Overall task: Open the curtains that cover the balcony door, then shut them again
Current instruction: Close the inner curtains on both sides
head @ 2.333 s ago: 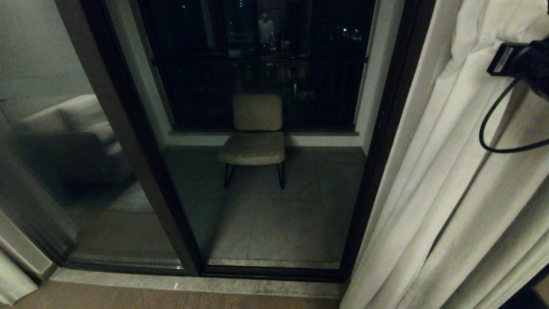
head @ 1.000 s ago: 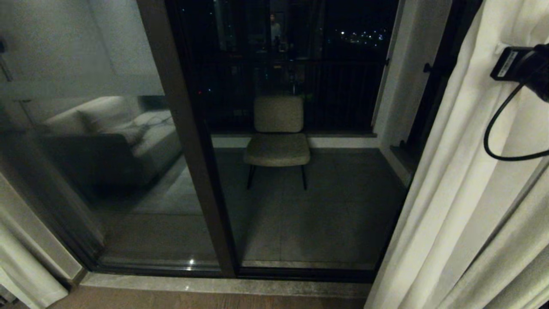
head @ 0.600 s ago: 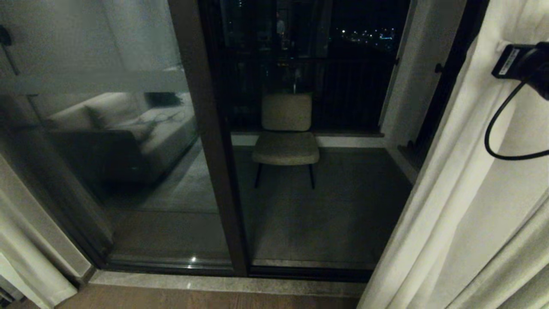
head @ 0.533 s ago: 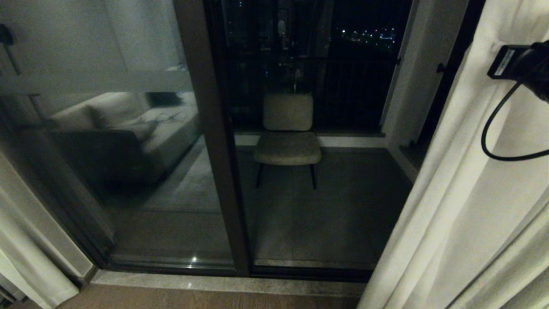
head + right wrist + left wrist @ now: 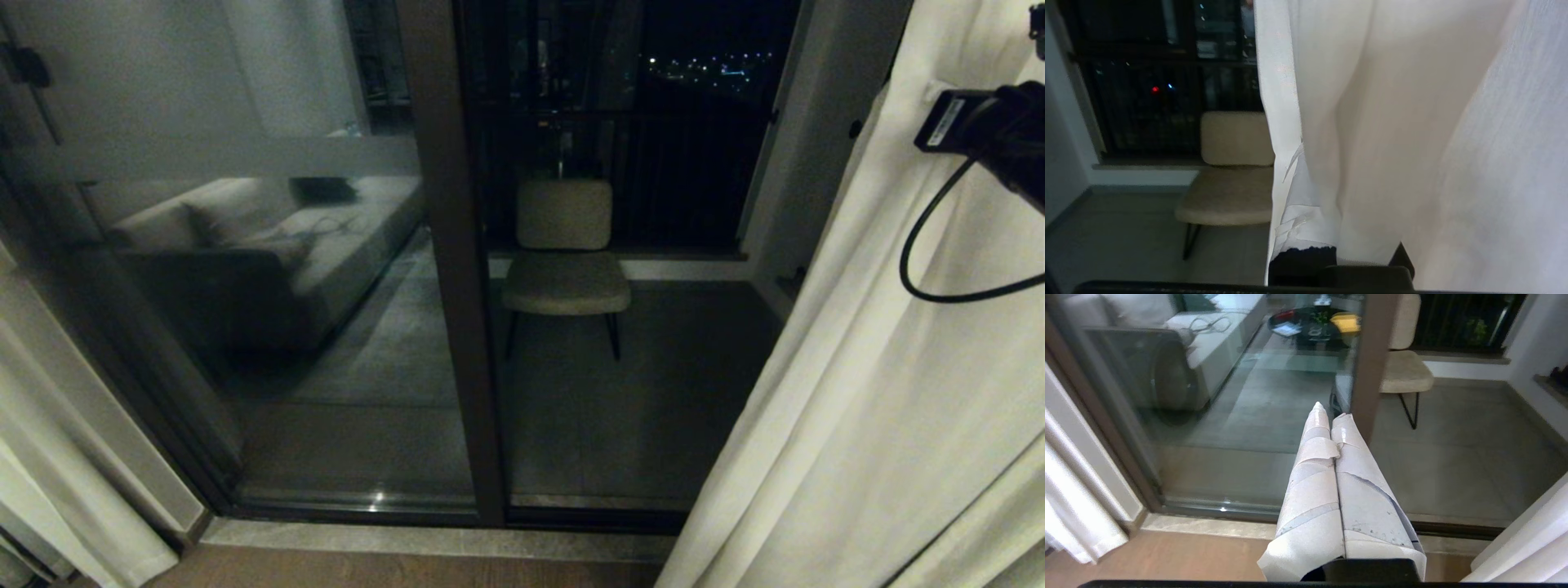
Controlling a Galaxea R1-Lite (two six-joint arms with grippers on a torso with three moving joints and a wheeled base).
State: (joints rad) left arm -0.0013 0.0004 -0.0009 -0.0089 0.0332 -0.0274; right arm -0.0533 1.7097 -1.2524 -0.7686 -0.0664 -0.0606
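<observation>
Head view: the balcony door (image 5: pixel 457 269) is seen largely uncovered, its dark upright frame standing near the middle of the scene, with a frosted band crossing the pane to the left of that upright. A sofa (image 5: pixel 269 253) is mirrored dimly in that pane, and a padded chair (image 5: pixel 565 261) is made out beyond the glass just right of the upright. The upper part of the door is cut off, and little past the chair can be read in the dark apart from a few distant lights.

The curtains are parted: the right curtain panel (image 5: pixel 882 367) is gathered against the right side of the door, and only a strip of the left curtain panel (image 5: pixel 49 506) is seen at the door's far left, low down. The pale threshold (image 5: pixel 424 541) is seen at the foot of the door.

The right arm is raised against the right curtain panel, only its dark wrist and a looping cable (image 5: pixel 939 245) being in the head view. In the right wrist view the right gripper (image 5: pixel 1300 212) is closed on the edge fold of that panel (its fingers are almost wholly buried in cloth, so the exact contact is hard to make out).

In the left wrist view the left gripper (image 5: pixel 1331 412) is seen with its white-wrapped fingers (image 5: pixel 1316 457) pressed together, empty, pointed toward the door's upright.
</observation>
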